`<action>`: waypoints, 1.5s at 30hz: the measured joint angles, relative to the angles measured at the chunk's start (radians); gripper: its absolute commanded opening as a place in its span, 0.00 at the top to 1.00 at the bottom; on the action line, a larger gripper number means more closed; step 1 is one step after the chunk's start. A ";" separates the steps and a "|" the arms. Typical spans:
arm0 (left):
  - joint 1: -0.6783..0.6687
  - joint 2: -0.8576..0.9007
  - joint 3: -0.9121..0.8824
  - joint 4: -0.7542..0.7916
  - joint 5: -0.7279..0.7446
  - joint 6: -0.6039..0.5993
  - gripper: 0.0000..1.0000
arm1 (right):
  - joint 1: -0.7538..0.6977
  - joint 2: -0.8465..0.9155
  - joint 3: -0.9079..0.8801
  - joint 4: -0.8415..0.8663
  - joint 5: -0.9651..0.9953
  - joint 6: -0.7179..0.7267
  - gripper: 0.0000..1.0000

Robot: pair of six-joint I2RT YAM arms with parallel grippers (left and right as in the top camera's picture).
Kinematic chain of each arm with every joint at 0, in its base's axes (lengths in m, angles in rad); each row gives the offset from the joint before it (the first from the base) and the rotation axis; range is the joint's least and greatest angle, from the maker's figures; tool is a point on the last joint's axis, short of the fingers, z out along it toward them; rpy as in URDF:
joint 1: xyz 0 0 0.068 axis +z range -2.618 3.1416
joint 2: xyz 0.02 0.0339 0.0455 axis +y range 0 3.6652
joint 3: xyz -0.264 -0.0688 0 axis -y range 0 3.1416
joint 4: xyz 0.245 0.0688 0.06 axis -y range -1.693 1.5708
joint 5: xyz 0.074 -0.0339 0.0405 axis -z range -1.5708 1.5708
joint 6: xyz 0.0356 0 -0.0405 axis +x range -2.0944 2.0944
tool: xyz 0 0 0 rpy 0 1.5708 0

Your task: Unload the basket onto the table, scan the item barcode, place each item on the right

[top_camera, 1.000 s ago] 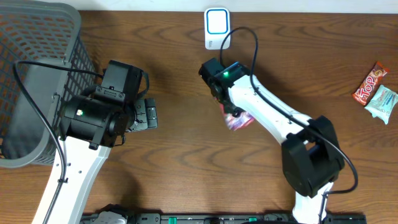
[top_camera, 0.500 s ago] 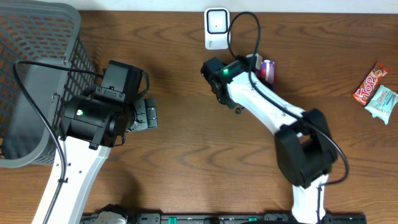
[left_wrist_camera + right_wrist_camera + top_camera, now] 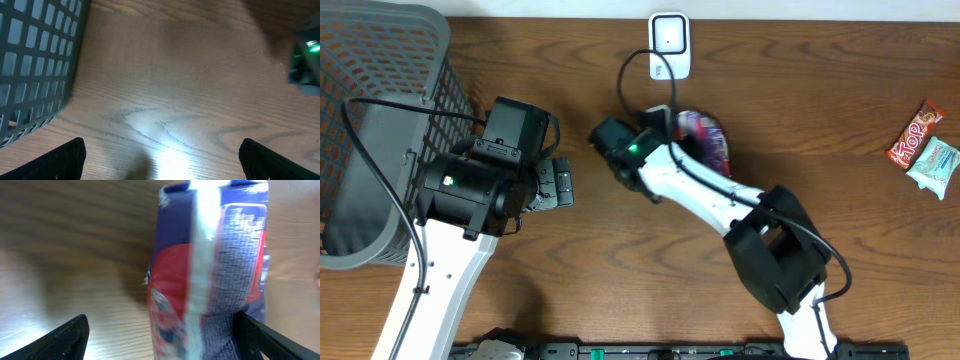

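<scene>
The item is a purple and red snack packet (image 3: 702, 137) just below the white barcode scanner (image 3: 669, 38) at the table's back edge. My right arm (image 3: 672, 128) reaches in from the lower right. In the right wrist view the packet (image 3: 210, 275) is blurred and stands between the spread jaws of the right gripper (image 3: 162, 340), close against the right finger (image 3: 265, 337); the jaws are open and do not clamp it. My left gripper (image 3: 560, 185) hangs open over bare wood at centre left. The left wrist view shows the left gripper (image 3: 162, 162) with nothing between its fingers.
A grey mesh basket (image 3: 380, 120) fills the left side, and its wall (image 3: 35, 60) shows in the left wrist view. Two more snack packets, an orange one (image 3: 917, 130) and a pale one (image 3: 935, 165), lie at the far right edge.
The right arm carried the packet from the table's middle up toward the scanner, then swung left. Its jaws, shut on the packet before, now stand wide. The left arm has not moved.
</scene>
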 measured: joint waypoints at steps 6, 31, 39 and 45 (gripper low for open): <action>0.000 0.000 0.000 0.000 0.000 0.000 0.02 | -0.056 0.001 0.183 -0.107 -0.229 -0.011 0.05; 0.000 0.000 0.000 0.001 0.000 0.000 0.02 | -0.667 -0.001 0.072 -0.036 -1.144 -0.405 0.29; 0.000 0.000 0.000 0.000 0.000 0.000 0.02 | -0.673 0.001 -0.251 0.386 -1.405 -0.361 0.45; 0.000 0.000 0.000 0.000 0.000 0.000 0.02 | -0.674 -0.005 -0.348 0.534 -1.535 -0.292 0.99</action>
